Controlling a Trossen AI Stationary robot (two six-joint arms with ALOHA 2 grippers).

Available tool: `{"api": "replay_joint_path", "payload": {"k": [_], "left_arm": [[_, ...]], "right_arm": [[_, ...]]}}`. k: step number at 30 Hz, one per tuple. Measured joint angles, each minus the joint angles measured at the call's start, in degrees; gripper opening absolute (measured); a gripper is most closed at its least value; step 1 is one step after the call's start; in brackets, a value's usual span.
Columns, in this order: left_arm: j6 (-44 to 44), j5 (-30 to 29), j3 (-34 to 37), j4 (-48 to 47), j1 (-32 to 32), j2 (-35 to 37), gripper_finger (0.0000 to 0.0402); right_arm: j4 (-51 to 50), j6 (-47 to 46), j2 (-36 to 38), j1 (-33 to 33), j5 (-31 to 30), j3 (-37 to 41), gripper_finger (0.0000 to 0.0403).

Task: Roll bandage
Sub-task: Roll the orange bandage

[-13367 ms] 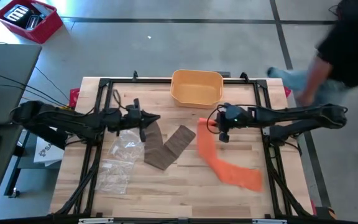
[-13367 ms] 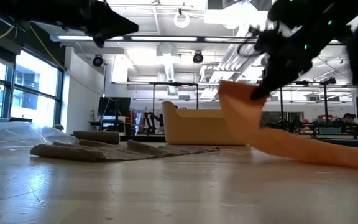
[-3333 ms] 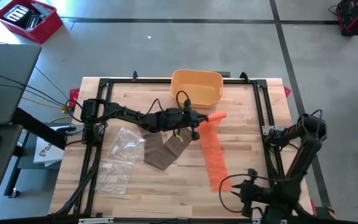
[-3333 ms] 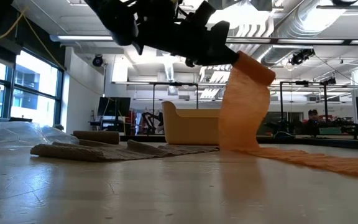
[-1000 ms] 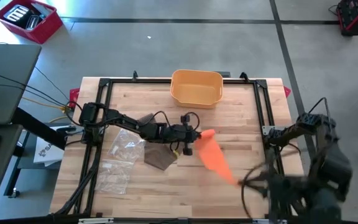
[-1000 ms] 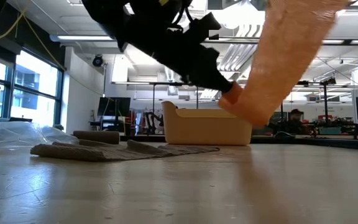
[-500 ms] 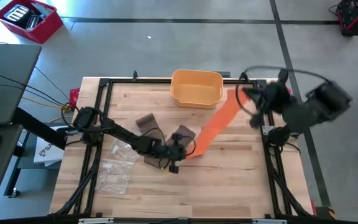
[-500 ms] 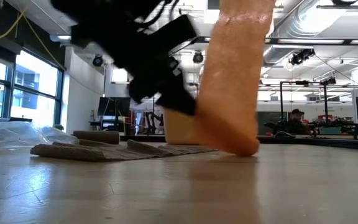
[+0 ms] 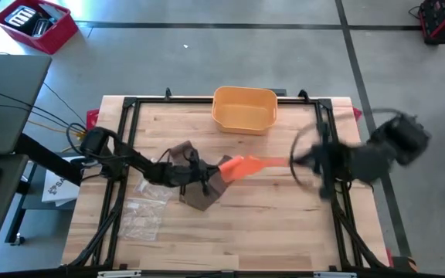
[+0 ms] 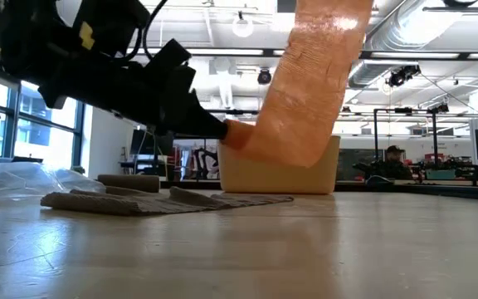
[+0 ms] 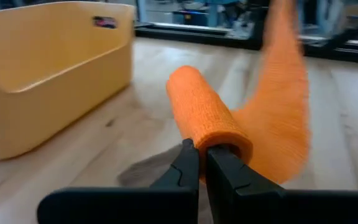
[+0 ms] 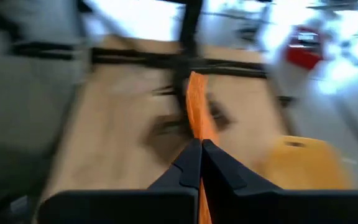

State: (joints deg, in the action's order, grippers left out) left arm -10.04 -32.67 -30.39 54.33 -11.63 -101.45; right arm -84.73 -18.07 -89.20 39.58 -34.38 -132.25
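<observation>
The orange bandage is part rolled. Its roll [image 11: 202, 115] hangs just above the table's middle, over a brown bandage [image 9: 200, 191] that lies flat on the wood. My left gripper [image 9: 209, 171] is shut on the roll's end, coming almost level from the table's left. The unrolled strip [image 9: 265, 162] runs from the roll toward the table's right and climbs steeply [image 10: 309, 83]. My right gripper [image 9: 296, 162], blurred and high above the table's right side, is shut on the strip's far end. My left gripper pinches the rim of the roll's near end [image 11: 211, 144] between its two fingers [image 10: 210, 129]. The fingers lie along the roll, which points away from them, lifted clear of the table. My right gripper pinches the strip's free end [image 12: 195, 127] between its two fingers, slanting down from the right. The strip shows edge-on there and runs down toward the roll, clear of the table and stretched almost straight.
A yellow bin [image 9: 244, 108] stands at the table's far edge, just behind the roll. A clear plastic bag [image 9: 144, 207] lies at the near left. A black frame [image 9: 327, 193] runs along the table's edges.
My left gripper has drawn back toward the table's left edge with the roll, sinking a little and rolling its wrist. My right gripper has swung the strip's free end from the near right corner to the far right, then back to mid-right. The strip has lifted off the table.
</observation>
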Motion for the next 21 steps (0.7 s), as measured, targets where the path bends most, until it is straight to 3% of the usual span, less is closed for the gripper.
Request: {"api": "replay_joint_path", "payload": {"k": [4, 7, 9, 12, 16, 21], "left_arm": [[0.02, -1.27, 0.44, -0.21, 1.18, 0.15, 0.0002], [0.23, -1.43, 0.45, -1.70, 2.38, 0.15, 0.0002], [0.74, -0.69, 0.45, -2.41, 3.16, 0.13, 0.0002], [1.12, 3.32, 0.41, -3.78, 3.44, 0.13, 0.0002], [-0.78, 11.59, 0.40, -5.47, 1.91, 0.13, 0.0001], [-3.27, 15.54, -2.66, -12.83, -1.91, 0.12, 0.0001]], "right_arm": [[4.39, -4.92, -2.32, 10.15, 0.71, 0.02, 0.0000], [14.11, -2.01, -4.21, 16.86, 0.09, 0.00, 0.0000], [21.86, 3.69, -5.36, 20.25, -3.45, 0.03, 0.0000], [26.84, 10.83, -5.46, 24.02, -13.36, -1.05, 0.0000], [28.94, 16.89, -3.78, 26.04, -26.69, -2.24, 0.0000], [33.04, 26.13, -0.35, 21.50, -29.97, -2.48, 0.0000]]}}
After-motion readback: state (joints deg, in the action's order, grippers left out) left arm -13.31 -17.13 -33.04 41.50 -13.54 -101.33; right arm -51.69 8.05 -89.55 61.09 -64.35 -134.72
